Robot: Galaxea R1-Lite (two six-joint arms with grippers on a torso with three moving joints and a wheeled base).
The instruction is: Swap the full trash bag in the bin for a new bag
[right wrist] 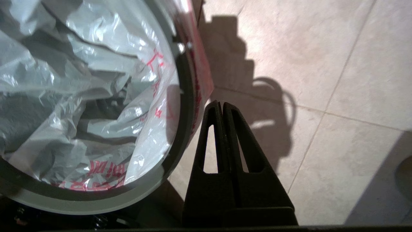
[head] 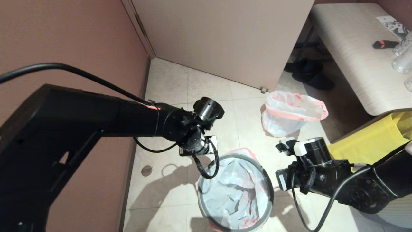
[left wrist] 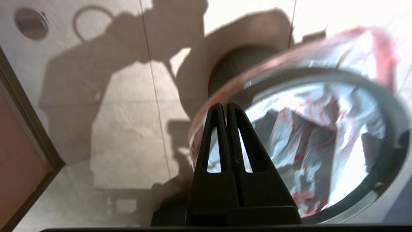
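The black bin (head: pixel 269 196) stands on the tile floor between my arms, its grey ring (head: pixel 266 180) seated on top. The new bag (head: pixel 231 193) lines it, wrinkled, with red print; its pink-red band (right wrist: pixel 201 74) is folded down outside the ring. The full trash bag (head: pixel 289 112) sits on the floor behind the bin, to the right. My left gripper (left wrist: pixel 225 104) hangs shut just above the bin's far-left edge, with nothing seen between its fingers. Just outside the bin's right side, over bare tile, is my right gripper (right wrist: pixel 221 103), shut and empty.
A big yellow bag (head: pixel 370 141) lies behind my right arm. A pale bench (head: pixel 354 48) with clear bottles (head: pixel 402 61) is at the back right, dark shoes (head: pixel 305 71) beneath it. A beige door panel (head: pixel 225 38) and a brown wall (head: pixel 64 32) close the back and left. A floor drain (head: pixel 146 170) sits left of the bin.
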